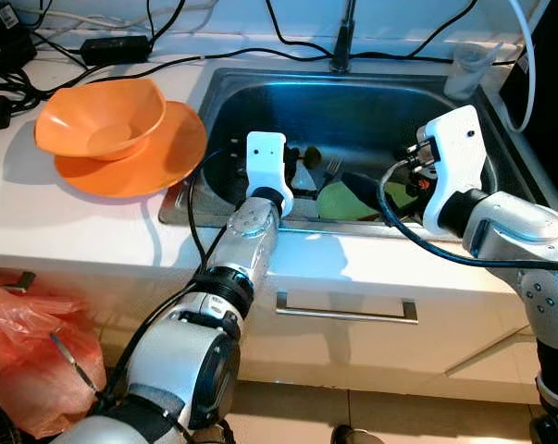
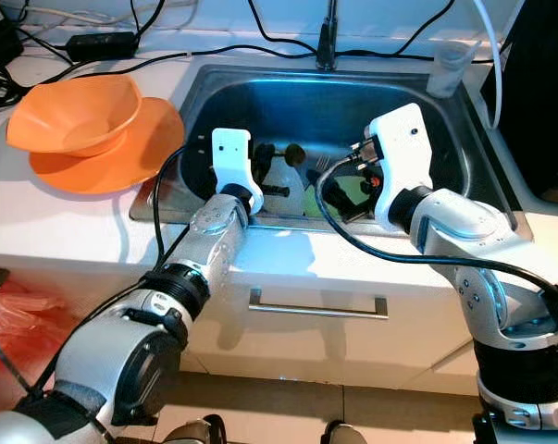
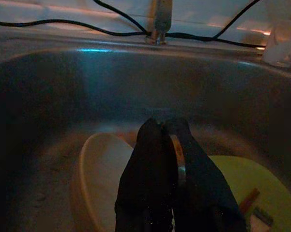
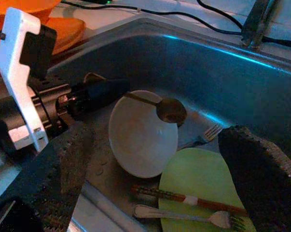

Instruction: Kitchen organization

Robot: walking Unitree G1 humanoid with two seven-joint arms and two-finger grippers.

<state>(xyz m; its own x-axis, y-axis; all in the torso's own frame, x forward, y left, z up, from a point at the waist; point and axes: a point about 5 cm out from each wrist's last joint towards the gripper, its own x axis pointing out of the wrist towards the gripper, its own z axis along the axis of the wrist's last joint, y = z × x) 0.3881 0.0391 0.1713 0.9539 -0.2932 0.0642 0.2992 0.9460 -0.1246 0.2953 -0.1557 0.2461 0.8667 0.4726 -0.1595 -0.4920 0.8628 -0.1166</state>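
Observation:
My left gripper (image 4: pixel 103 94) reaches into the steel sink (image 1: pixel 260 97) and is shut on the handle of a metal spoon (image 4: pixel 172 110), held level above a white bowl (image 4: pixel 143 137). The left wrist view shows its fingers (image 3: pixel 152 164) pressed together with the metal handle between them. My right gripper (image 4: pixel 157 140) hovers over the sink's front right, open wide with nothing between its fingers (image 4: pixel 63 169). Below it lies a light green plate (image 4: pixel 203 183) with chopsticks (image 4: pixel 184 197) and a fork (image 4: pixel 184 214) on it. A second fork (image 4: pixel 205 133) rests beside the bowl.
An orange bowl (image 1: pixel 103 116) sits on an orange plate (image 1: pixel 163 162) on the white counter left of the sink. The faucet (image 1: pixel 343 37) and black cables run along the back. A clear plastic cup (image 1: pixel 465 69) stands at the back right. A red bag (image 1: pixel 29 351) hangs at the cabinet front.

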